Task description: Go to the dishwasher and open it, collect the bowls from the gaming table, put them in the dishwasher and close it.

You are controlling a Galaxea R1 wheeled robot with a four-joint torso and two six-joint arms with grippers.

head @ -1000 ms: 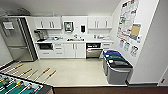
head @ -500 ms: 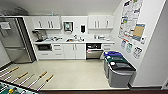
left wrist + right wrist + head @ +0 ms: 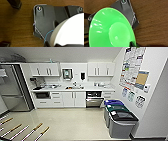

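Wood-grain floor behind, green bowl (image 3: 109, 31) seemingly (fingers unclear) against right hand.

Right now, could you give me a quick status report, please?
Green bowl large in right wrist view, grip unclear. Dishwasher ahead under the counter, looks partly open. Bins along the right wall, beside the route.

- We see an office kitchenette: white cabinets (image 3: 72, 98) under a counter (image 3: 75, 88) with a sink (image 3: 51, 86) on the far wall.
- A steel fridge (image 3: 13, 88) stands at left.
- Sorting bins (image 3: 120, 118) and posters (image 3: 131, 67) line the right wall.
- The dishwasher (image 3: 94, 99) stands open.
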